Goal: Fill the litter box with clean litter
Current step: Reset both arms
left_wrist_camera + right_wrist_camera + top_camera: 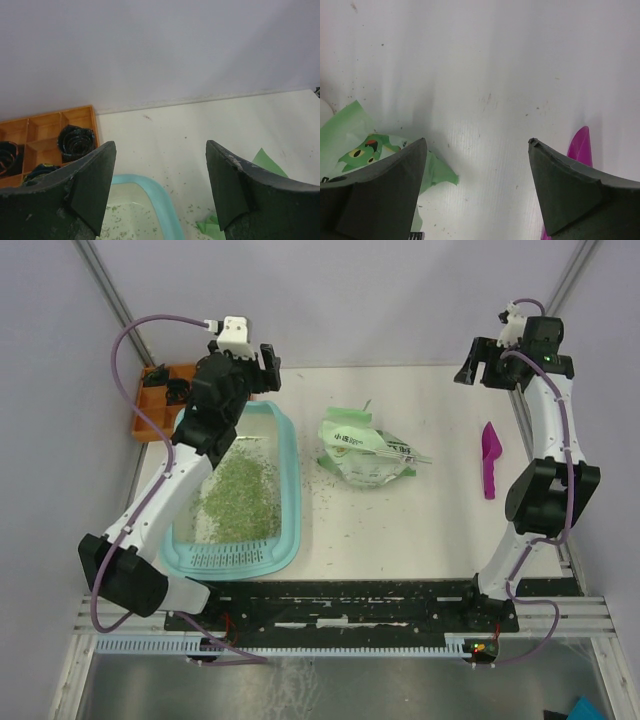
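Observation:
The light teal litter box (293, 490) sits at the table's left, and a loose bed of pale green litter (240, 495) covers much of its whitish floor. My left gripper (262, 368) hovers open and empty above the box's far end. In the left wrist view, the left gripper (160, 145) frames the box's far corner (157, 200), with a few granules (125, 220) on the floor inside. At the back right, my right gripper (477, 362) hangs high, also open and empty. The right wrist view shows mostly bare table between the right gripper's (477, 141) fingers, with a corner of the green bag by the left finger.
A light green printed bag (365, 445) (360, 145) lies crumpled mid-table with spilled granules around it. A magenta scoop (490, 455) (582, 147) lies to the right. An orange compartmented tray (155, 405) (45, 135) holding dark rolls stands at the back left, behind the box.

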Controlling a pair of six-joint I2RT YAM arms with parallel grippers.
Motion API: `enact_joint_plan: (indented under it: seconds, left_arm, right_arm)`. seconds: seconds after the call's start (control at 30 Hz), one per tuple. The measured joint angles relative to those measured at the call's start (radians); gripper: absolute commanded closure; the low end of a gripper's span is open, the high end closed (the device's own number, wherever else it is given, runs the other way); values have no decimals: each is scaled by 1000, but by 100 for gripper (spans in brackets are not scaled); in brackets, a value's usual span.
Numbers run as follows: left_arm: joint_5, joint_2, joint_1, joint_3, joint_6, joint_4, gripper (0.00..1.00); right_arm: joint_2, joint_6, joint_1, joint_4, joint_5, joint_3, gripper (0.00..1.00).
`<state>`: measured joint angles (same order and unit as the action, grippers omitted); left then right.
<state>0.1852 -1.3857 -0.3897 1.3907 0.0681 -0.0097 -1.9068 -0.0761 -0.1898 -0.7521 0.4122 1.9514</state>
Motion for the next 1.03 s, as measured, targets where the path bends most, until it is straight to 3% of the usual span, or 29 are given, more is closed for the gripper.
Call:
enact_joint_plan:
  seconds: [0.67, 0.73, 1.03]
  left_arm:
    - [48, -15, 0, -56, 32, 13, 21]
    - [50, -15, 0, -56, 32, 19, 21]
    - [52, -15, 0, -56, 32, 37, 21]
  right_arm:
    - [0, -31, 0, 38, -6, -38, 8]
    - [0, -31, 0, 38, -6, -38, 1]
    - [0, 2, 0, 33, 8, -6, 1]
